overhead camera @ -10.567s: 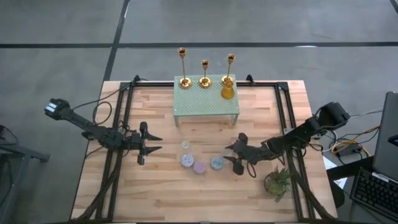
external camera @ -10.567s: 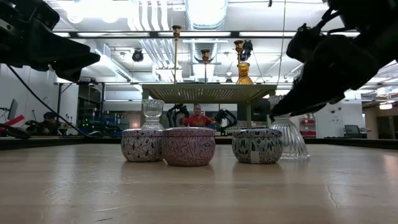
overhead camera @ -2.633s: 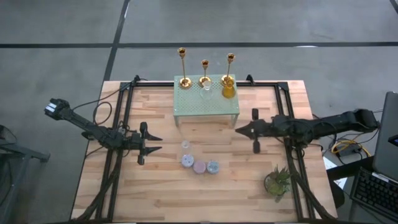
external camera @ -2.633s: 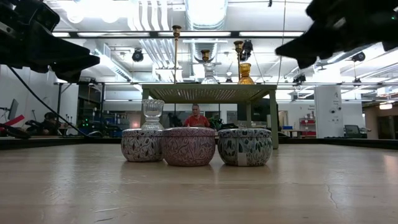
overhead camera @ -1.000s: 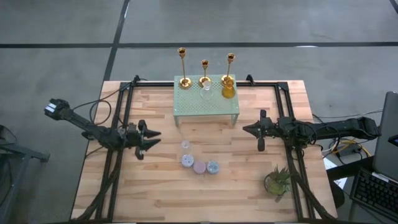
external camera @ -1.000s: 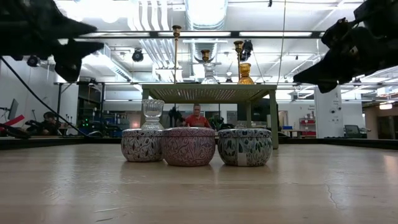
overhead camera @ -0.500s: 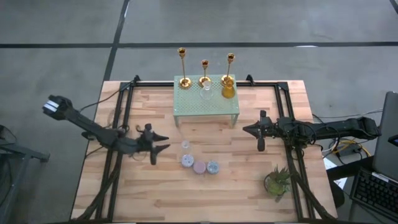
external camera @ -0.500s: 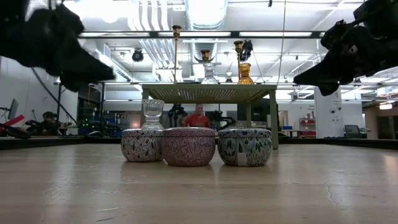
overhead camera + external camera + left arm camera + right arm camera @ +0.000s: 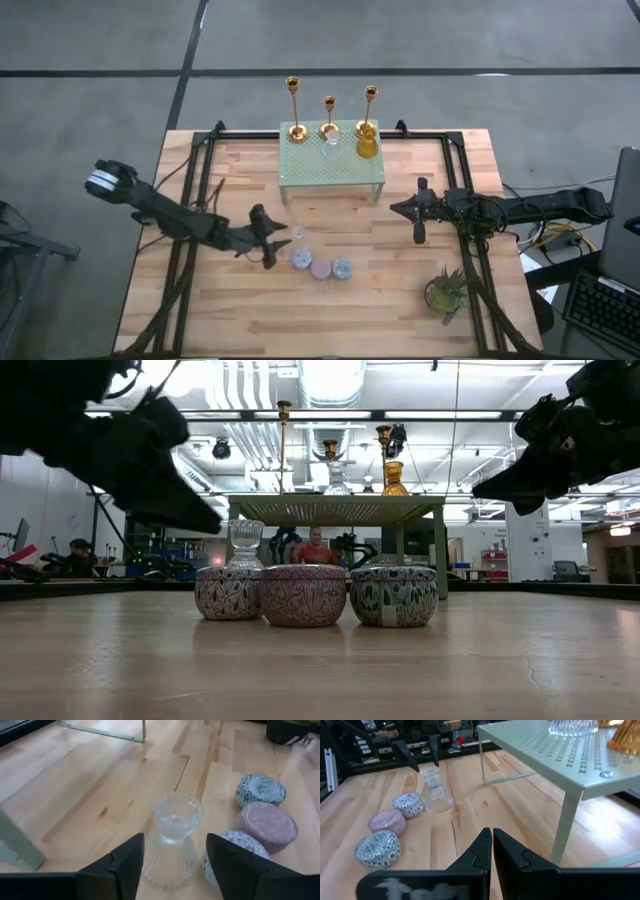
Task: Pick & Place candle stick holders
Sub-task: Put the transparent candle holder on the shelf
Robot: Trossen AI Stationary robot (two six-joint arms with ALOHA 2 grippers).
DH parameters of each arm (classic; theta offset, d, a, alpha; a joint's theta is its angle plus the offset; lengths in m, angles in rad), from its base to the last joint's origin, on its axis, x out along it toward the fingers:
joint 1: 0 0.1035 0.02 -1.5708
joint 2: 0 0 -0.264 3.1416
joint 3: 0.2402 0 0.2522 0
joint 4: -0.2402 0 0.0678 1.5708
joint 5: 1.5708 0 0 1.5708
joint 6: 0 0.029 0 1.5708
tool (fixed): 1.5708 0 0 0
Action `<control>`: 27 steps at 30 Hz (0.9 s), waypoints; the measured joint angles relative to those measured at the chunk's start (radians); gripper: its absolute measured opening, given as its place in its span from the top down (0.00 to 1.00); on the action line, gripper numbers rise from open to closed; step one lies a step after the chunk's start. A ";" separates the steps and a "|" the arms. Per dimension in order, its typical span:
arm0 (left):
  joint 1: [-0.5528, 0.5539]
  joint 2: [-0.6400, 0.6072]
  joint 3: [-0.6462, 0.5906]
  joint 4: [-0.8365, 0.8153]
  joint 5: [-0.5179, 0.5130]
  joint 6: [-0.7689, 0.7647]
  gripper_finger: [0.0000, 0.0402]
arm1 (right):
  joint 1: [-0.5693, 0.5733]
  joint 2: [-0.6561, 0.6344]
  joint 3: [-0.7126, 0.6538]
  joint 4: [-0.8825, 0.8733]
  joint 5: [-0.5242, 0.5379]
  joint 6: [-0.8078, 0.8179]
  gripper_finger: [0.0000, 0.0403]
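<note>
Glass holder point(image 9: 172, 840) stands upright on the counter point(image 9: 420, 290), just ahead of the left gripper point(image 9: 173, 862), whose open fingers flank it without touching. It looks rigid, slick and breakable, likely top-light; the narrow waist between cup and ribbed base seems the safest hold. Tins point(image 9: 320, 266) sit just beside it, so clearance is tight. Gold candlesticks point(image 9: 329, 118) stand on the green shelf point(image 9: 330, 165), well beyond it. Right gripper point(image 9: 412, 210) waits shut near the shelf's leg.
</note>
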 joint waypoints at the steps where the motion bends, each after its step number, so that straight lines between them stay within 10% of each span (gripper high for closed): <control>1: 0.004 0.023 0.014 0.001 0.004 0.000 0.43 | 0.000 0.000 0.000 0.001 0.000 -0.016 0.97; 27: 0.067 0.282 0.172 0.058 -0.010 0.102 0.52 | 0.000 0.000 0.000 0.001 0.000 -0.018 0.97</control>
